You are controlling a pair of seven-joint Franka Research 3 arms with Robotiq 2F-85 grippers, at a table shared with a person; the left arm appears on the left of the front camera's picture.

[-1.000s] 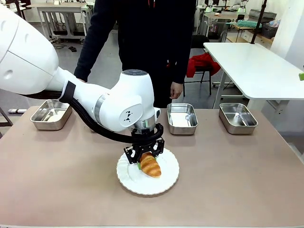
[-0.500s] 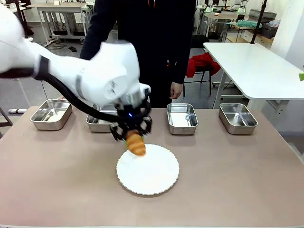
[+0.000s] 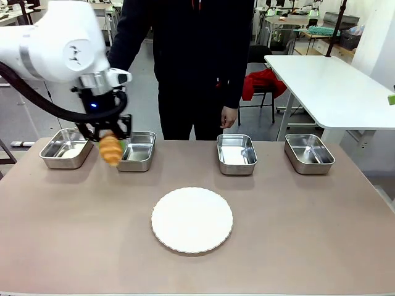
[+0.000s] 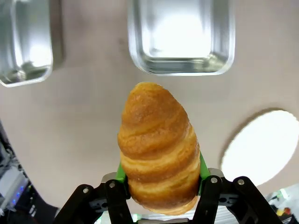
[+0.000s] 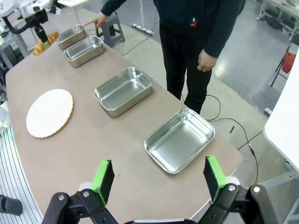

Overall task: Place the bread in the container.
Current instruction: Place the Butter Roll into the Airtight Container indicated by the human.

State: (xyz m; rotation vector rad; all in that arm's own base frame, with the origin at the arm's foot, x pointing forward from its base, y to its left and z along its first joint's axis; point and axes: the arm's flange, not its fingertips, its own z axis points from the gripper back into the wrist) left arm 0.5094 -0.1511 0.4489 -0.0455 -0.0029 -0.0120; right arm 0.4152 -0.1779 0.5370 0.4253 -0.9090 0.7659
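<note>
Probably a lab: rows of white worktables [image 3: 336, 83], cabled floor.

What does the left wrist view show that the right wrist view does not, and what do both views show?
Left wrist view alone: the left gripper's green pads pressed on the croissant from close, its ridged crust clear.

Right wrist view alone: the right gripper with jaws wide apart, all four steel pans along the table edge, and the person's hand pointing at the farthest pan.

Both: the croissant, the white plate, steel pans and the brown table.
</note>
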